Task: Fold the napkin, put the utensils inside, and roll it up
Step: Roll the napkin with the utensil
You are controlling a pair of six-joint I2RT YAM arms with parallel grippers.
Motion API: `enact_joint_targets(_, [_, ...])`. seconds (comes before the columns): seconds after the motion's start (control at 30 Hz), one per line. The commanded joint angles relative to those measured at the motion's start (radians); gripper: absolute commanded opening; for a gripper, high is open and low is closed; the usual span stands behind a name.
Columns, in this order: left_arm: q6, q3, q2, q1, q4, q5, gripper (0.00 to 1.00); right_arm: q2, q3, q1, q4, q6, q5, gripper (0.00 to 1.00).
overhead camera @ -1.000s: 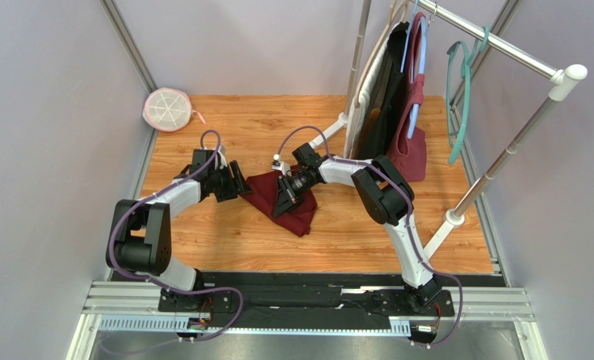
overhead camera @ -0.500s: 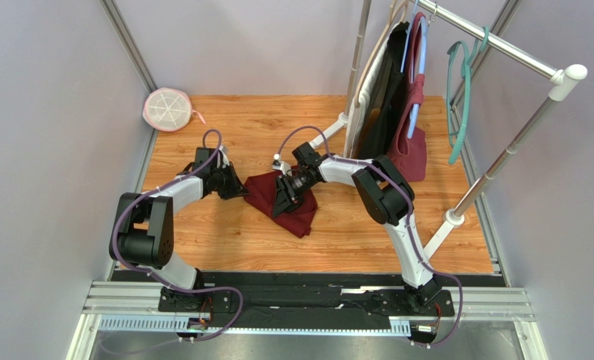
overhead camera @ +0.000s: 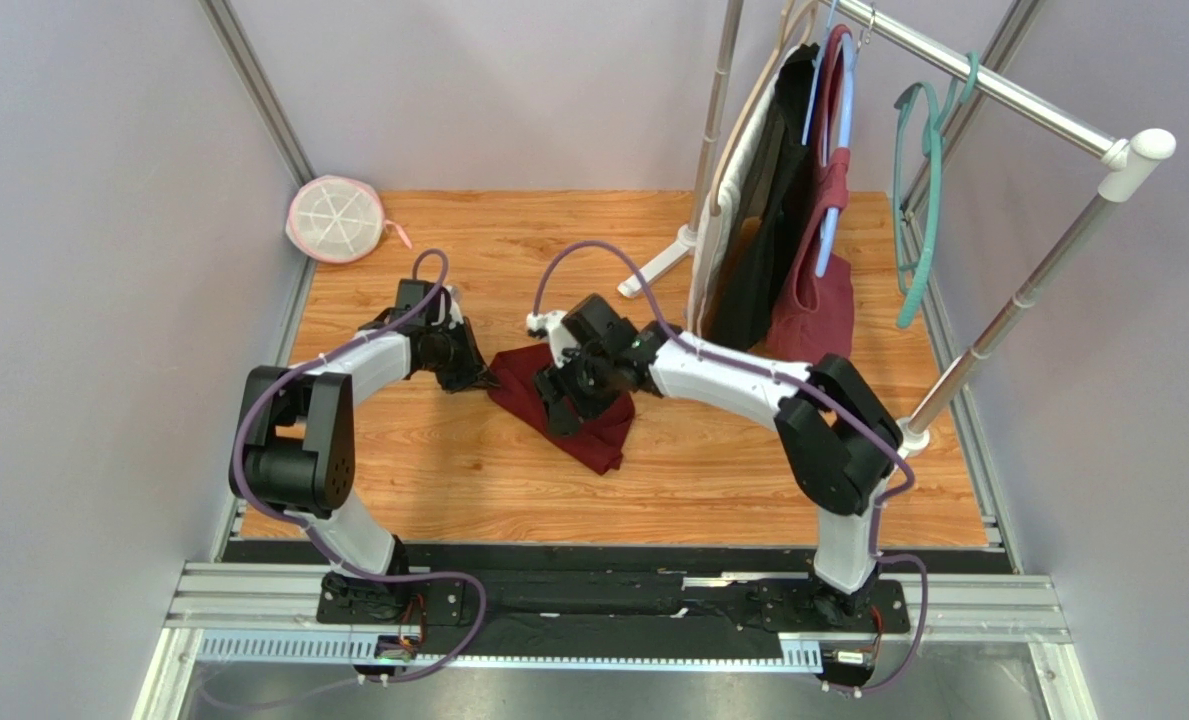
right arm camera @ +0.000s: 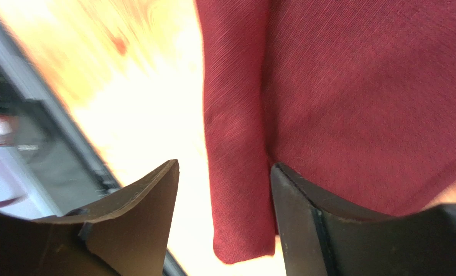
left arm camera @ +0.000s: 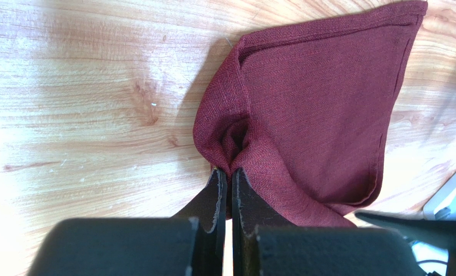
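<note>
napkin on table centre | left end effector at its left edge | right end effector over it

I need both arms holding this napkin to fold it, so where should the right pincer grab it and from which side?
Take the napkin by its doubled-over edge, coming down from above: that thick strip lies between the right pincer's open fingers, clear of the bunch the left pincer pinches shut.

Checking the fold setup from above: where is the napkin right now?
In the top view the napkin lies bunched on the table, centre-left; the left gripper pinches its left edge, the right gripper straddles a fold, open.
</note>
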Motion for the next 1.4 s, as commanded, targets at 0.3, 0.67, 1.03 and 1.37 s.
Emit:
enact_joint_targets(0.3, [0.035, 0.058, 0.025, 0.004, -0.042, 0.007, 0.0, -0.042, -0.2, 0.272, 0.351, -0.225, 0.699, 0.65])
enact_joint_targets(0.67, [0.038, 0.068, 0.035, 0.004, -0.042, 0.013, 0.0, 0.021, -0.222, 0.28, 0.406, -0.283, 0.645, 0.59])
enact_joint_targets(1.03, [0.038, 0.062, -0.054, 0.008, -0.024, -0.031, 0.76, 0.078, -0.122, 0.137, 0.196, -0.131, 0.242, 0.19])
enact_joint_targets(1.37, [0.048, -0.024, -0.169, 0.016, 0.039, -0.031, 0.94, 0.158, -0.058, -0.047, 0.115, 0.054, -0.238, 0.17])
